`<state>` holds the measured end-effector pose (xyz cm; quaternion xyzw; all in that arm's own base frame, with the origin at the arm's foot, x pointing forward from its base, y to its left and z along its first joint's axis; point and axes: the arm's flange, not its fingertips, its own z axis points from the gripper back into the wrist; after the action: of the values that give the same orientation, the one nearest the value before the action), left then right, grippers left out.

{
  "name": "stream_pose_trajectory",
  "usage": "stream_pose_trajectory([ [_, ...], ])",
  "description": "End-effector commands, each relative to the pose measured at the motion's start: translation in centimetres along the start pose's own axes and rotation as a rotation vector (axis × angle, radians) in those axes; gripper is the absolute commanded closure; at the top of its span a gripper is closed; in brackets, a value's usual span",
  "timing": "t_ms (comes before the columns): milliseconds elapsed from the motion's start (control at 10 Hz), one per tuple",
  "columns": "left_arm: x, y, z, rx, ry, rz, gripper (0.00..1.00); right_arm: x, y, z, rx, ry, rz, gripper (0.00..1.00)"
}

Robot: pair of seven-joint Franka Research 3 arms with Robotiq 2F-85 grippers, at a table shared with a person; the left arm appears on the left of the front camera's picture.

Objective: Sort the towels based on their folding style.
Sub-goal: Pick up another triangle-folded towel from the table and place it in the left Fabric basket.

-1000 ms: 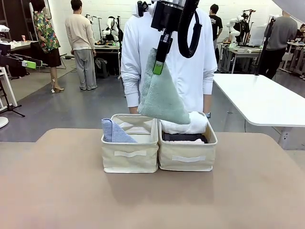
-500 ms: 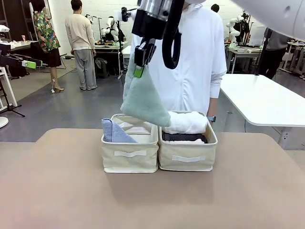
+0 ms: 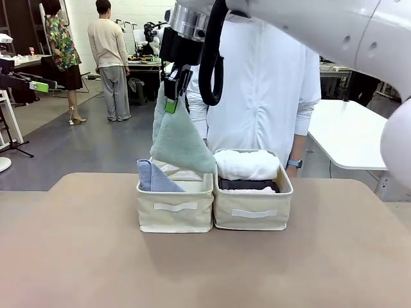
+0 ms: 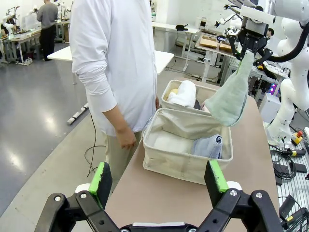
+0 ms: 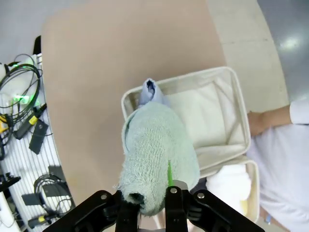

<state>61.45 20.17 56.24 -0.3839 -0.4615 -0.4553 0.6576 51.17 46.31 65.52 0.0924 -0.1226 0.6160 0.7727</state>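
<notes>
Towel, sage green, dangles over the left bin, pinched at its tip by the closed right gripper; blue towel sits inside; left gripper gapes open.

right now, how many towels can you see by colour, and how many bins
sage green towel: 1
lavender-blue towel: 1
white towel: 1
dark grey towel: 1
pale pink towel: 1
yellow towel: 1
beige bins: 2
Total: 6 towels clearly seen and 2 bins, 8 things; more towels may lie hidden underneath.

Right claw clenched, left claw agape
</notes>
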Motion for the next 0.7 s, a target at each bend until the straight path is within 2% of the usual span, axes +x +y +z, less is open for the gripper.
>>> stream_pose_trajectory([
  [0, 0.1, 0.0, 0.0, 0.007, -0.017, 0.000, 0.00, 2.6, -1.5, 1.6, -0.028, 0.027, 0.015, 0.82],
  [100, 0.1, 0.0, 0.0, 0.007, -0.017, 0.000, 0.00, 0.0, 0.0, 0.0, 0.000, 0.000, 0.000, 0.82],
  [500, 0.1, 0.0, 0.0, 0.007, -0.017, 0.000, 0.00, 0.2, -0.2, -0.4, -0.003, 0.004, 0.003, 0.82],
  [600, 0.1, 0.0, 0.0, 0.007, -0.017, 0.000, 0.00, 0.8, -1.3, -1.5, 0.007, 0.016, 0.017, 0.82],
])
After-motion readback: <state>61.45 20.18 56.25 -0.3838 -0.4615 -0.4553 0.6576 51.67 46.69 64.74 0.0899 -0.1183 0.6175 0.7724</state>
